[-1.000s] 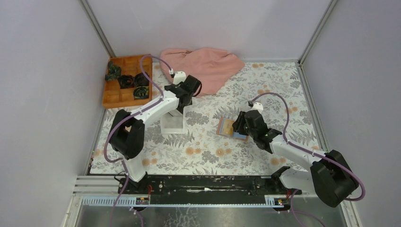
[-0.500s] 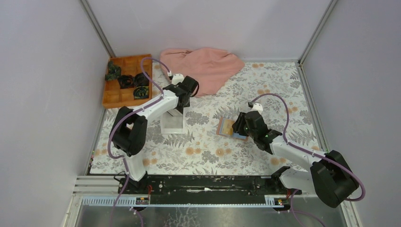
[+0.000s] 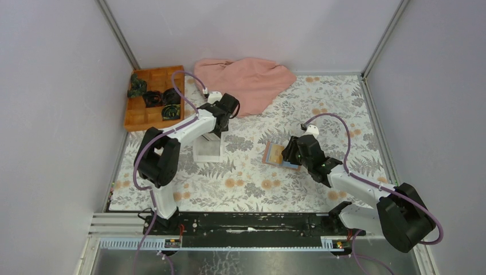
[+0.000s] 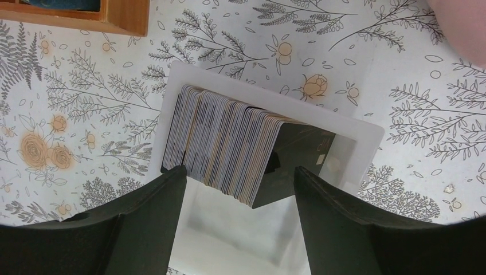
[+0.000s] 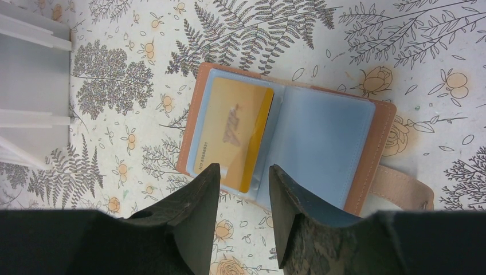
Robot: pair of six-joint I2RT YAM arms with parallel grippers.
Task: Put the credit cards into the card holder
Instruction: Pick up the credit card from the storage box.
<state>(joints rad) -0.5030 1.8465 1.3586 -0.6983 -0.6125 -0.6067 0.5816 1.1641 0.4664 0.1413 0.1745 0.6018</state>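
Floral tablecloth (image 3: 258,189) between grey walls (image 3: 51,114) bears the open card holder (image 3: 274,153).

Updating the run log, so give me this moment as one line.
left claw: open over credit cards in white tray | right claw: open over open card holder | gold card: in one sleeve

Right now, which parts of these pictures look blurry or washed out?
Top view: soft, even light, faint shadows. Left wrist view: the stack of plastic cards is sharp, the shallow white tray looks washed out, the left claw's dark fingers blur. Right wrist view: print on the gold card in the open reddish-brown holder is smeared.
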